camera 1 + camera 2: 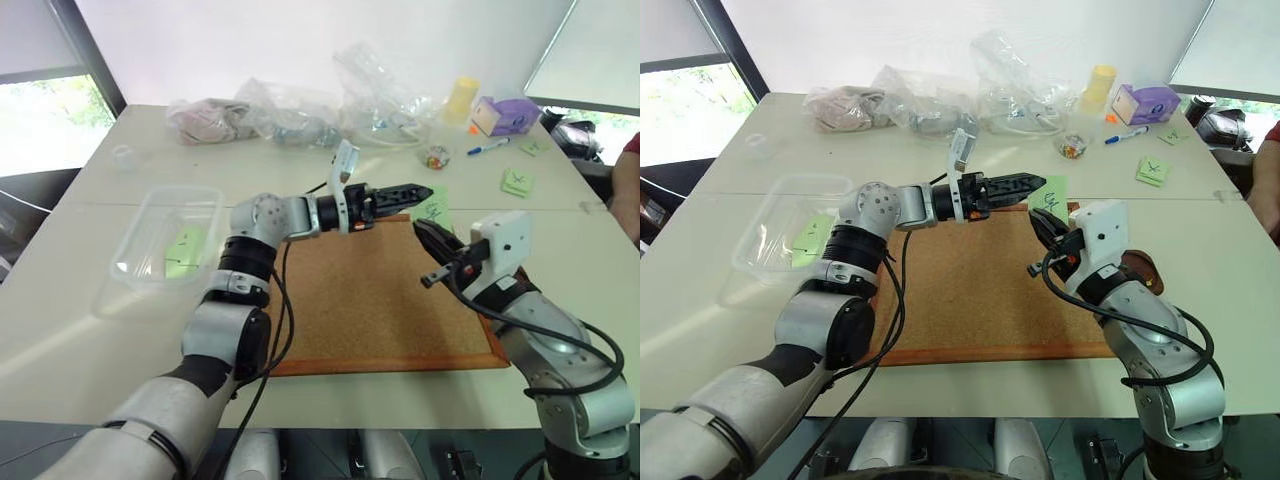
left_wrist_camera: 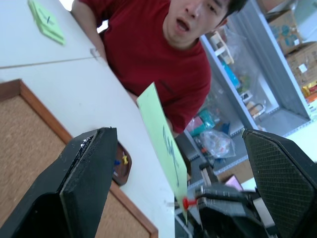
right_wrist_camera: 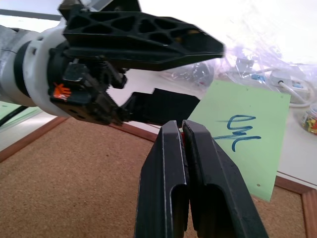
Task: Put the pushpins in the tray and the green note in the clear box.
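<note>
clear box (image 1: 150,215) holding one green sheet; tray (image 2: 122,166) (pushpins (image 2: 124,159) inside)

Pale-green scribbled green note (image 3: 245,131) upright on a red pushpin (image 2: 188,202); tray (image 2: 122,165) apparently holding pushpins.

Illegible blue scribble on green note (image 3: 242,131)

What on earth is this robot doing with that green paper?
Its right gripper is shut on a red pushpin with the green note stuck on it, held up over the corkboard. The left gripper, open, reaches toward the note. Another green note lies in the clear box. The tray beside the corkboard holds pins. A person watches.
</note>
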Tool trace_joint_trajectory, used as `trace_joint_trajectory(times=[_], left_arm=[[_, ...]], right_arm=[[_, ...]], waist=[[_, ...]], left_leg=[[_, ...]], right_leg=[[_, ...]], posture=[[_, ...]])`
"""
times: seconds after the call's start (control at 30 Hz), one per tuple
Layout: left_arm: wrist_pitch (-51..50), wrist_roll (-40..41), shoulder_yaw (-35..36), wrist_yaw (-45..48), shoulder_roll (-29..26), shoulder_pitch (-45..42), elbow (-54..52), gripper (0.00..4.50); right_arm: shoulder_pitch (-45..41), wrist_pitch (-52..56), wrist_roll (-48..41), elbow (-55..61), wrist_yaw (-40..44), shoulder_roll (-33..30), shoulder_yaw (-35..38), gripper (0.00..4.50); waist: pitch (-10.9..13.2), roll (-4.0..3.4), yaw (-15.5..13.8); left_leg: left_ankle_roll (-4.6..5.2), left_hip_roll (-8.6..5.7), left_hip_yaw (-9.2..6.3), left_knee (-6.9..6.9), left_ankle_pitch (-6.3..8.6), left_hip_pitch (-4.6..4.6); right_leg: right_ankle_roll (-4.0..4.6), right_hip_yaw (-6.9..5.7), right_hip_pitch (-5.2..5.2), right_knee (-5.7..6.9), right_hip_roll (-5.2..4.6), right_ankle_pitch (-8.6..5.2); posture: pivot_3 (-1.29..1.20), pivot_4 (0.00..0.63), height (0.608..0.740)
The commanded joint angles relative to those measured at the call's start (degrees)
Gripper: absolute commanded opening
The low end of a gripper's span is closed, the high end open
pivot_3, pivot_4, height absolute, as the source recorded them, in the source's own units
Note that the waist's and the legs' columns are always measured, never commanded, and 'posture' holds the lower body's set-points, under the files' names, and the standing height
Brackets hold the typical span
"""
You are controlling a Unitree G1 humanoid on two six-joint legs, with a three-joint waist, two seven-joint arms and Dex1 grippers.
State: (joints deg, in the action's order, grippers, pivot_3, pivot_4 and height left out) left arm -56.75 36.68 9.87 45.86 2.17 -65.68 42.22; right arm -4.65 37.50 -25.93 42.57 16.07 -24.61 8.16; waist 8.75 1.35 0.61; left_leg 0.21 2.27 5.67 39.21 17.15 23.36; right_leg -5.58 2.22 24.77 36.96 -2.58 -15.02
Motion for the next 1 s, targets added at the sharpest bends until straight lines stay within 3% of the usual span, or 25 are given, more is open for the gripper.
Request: trace_joint_trajectory(times=[0.03,0.1,0.33,0.6,0.73,0.93,1.0], left_arm=[[2.6,-0.3,0.0,0.4,1.6,-2.3,0.8,3.9],[3.6,-0.5,0.0,0.3,2.2,-2.6,1.4,3.21],[3.9,-2.2,-1.4,1.9,2.2,-2.5,2.1,0.02],[13.3,-10.7,-9.7,5.4,0.6,1.1,1.5,0.02],[12.6,-10.4,-8.0,4.7,0.1,1.5,3.7,0.02],[9.6,-8.9,-6.1,4.3,-0.9,2.7,1.0,0.02],[7.2,-7.9,-6.0,4.3,-1.5,4.2,-2.9,0.02]], right_arm=[[-0.2,0.0,0.0,3.3,-0.6,-0.3,0.1,0.0],[-0.2,0.1,0.1,3.6,-0.7,-0.4,-0.2,0.0],[-0.2,0.3,0.4,4.4,-1.2,-0.5,-0.5,0.0],[0.2,-0.4,1.4,4.5,-0.9,-0.8,-0.8,0.0],[0.0,-0.7,1.8,5.7,-1.8,-0.2,-0.1,0.0],[0.1,-0.3,-4.3,5.0,-9.8,8.2,11.2,0.0],[1.2,0.2,-2.7,2.2,-11.7,8.2,14.2,0.0]], waist=[[0.0,0.0,0.0],[0.0,0.0,0.0],[0.0,0.0,0.1],[0.0,0.0,0.0],[0.0,0.0,0.2],[0.0,0.0,0.0],[0.0,0.0,0.0]], left_leg=[[0.0,-0.01,0.0,0.0,0.0,0.0],[0.0,-0.03,-0.01,0.0,0.0,0.01],[0.0,-0.03,-0.06,0.0,0.0,0.01],[0.0,-0.06,-0.06,0.0,0.0,0.01],[0.0,-0.06,-0.07,0.0,0.0,0.01],[0.0,-0.06,-0.15,0.0,0.0,0.05],[0.0,-0.07,-0.19,0.0,0.0,0.06]], right_leg=[[0.0,0.0,0.0,0.0,-0.01,0.0],[0.0,0.0,0.0,-0.01,-0.02,0.0],[0.0,0.0,0.0,0.0,0.0,0.0],[0.0,0.0,-0.01,-0.01,-0.03,0.0],[0.01,0.0,0.0,0.0,-0.02,0.0],[0.0,-0.01,0.0,0.01,-0.01,0.0],[-0.01,0.0,-0.02,0.0,-0.04,0.0]], posture=[[0.0,0.15,0.737],[0.0,0.15,0.737],[0.0,0.15,0.737],[0.0,0.15,0.737],[0.0,0.15,0.737],[0.0,0.15,0.737],[0.0,0.15,0.737]])
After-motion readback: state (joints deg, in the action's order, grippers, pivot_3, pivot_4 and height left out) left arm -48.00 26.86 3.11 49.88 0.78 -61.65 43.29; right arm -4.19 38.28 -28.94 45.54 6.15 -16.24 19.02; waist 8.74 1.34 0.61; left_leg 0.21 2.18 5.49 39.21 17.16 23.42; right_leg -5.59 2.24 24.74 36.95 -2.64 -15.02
